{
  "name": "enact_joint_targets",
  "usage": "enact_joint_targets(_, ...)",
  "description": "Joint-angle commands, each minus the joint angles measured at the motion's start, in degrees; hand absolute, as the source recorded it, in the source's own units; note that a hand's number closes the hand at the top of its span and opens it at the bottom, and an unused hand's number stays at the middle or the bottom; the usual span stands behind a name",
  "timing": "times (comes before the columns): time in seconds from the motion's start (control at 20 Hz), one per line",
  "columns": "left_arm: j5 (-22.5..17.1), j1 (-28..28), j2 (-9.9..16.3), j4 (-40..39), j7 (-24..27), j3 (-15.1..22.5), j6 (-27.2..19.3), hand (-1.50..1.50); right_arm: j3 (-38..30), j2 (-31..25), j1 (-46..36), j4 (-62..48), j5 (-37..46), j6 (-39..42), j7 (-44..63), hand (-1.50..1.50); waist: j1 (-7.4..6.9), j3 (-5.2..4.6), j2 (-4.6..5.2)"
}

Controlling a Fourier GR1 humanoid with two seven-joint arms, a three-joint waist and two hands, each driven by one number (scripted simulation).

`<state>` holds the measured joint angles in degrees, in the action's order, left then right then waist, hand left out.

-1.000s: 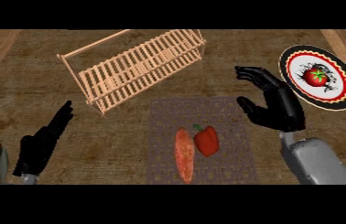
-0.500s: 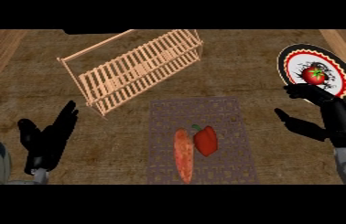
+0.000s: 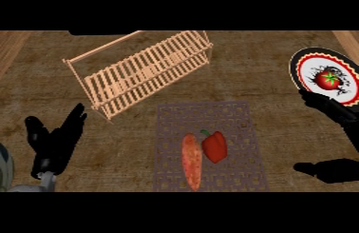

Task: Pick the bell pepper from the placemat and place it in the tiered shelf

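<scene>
A red bell pepper (image 3: 214,146) lies on the grey patterned placemat (image 3: 210,118), touching an orange carrot (image 3: 191,162) on its left. The wooden tiered shelf (image 3: 144,71) stands behind the mat, slanting up toward the right. My right hand (image 3: 334,141) is at the view's right edge, fingers spread wide and holding nothing, well right of the pepper. My left hand (image 3: 54,142) rests open at the lower left, fingers up.
A black-rimmed plate (image 3: 344,95) carrying a tomato (image 3: 326,79) sits at the right edge, just above my right hand. Wooden borders run along both far sides of the counter.
My right hand has swung out to the right and down, away from the mat, partly leaving the view. My left hand has shifted a little. Pepper and carrot have not moved.
</scene>
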<state>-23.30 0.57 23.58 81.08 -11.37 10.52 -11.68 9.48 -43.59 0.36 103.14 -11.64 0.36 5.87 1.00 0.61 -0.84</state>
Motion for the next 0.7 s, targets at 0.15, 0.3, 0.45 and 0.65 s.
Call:
enact_joint_targets(0.15,1.28,1.38,-0.69,-2.74,-1.91,-0.03,-0.29,0.0,3.64,-5.24,-4.79,15.43,0.26,1.95,21.95,-1.5,-0.75,-0.78,0.77)
enact_joint_targets(0.3,1.59,-0.09,-2.08,-5.25,0.89,0.37,1.08,0.0,8.69,-3.11,-6.42,21.54,3.9,-2.37,33.06,-1.5,-0.77,-0.86,0.82)
enact_joint_targets(0.45,0.76,2.45,-0.64,-2.85,-2.62,-0.47,1.88,0.0,13.57,-0.49,-13.15,18.71,11.45,-5.14,41.79,-1.5,-1.82,-0.8,0.97)
enact_joint_targets(0.65,1.96,1.26,-2.64,-4.05,-0.22,0.3,2.25,0.0,19.01,3.52,-18.99,16.66,18.08,-5.41,51.11,-1.5,-1.77,-0.76,0.93)
